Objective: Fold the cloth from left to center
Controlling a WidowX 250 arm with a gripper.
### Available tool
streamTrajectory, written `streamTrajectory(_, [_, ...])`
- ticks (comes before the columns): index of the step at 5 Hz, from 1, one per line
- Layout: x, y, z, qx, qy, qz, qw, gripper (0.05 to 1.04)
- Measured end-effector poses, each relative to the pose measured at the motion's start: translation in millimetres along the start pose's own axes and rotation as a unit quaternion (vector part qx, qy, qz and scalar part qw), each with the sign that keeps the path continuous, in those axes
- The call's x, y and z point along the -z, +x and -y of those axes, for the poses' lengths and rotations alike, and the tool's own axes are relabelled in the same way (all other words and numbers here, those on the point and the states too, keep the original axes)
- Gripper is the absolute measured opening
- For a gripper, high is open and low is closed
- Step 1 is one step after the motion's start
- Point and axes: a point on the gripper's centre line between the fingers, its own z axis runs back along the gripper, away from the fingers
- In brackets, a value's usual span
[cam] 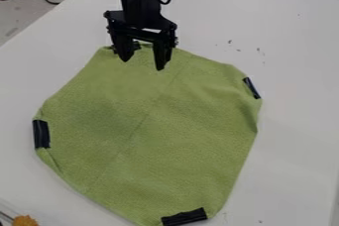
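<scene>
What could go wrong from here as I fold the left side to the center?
The open tool is over the far edge of the green cloth, away from the black tape strip at its left corner; closing here might drag the wrong corner. A small crease runs just below that strip, so a grip there could bunch the fabric and leave the fold uneven.

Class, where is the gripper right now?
In the camera view, the gripper is in the upper part, a little left of the middle, at the far end of the green cloth.
</scene>
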Motion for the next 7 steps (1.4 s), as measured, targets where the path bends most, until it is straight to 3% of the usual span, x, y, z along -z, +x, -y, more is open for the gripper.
streamTrajectory(2, [14,-20,-7,-0.029,0.002,-0.018,0.9994,1.001])
streamTrajectory(3, [8,-42,-21,-0.066,0.004,-0.002,0.9978,1.000])
streamTrajectory(5, [-2,-98,-63,-0.173,0.040,0.007,0.9841,1.000])
streamTrajectory(7, [5,-137,-82,-0.221,0.055,-0.011,0.9736,1.000])
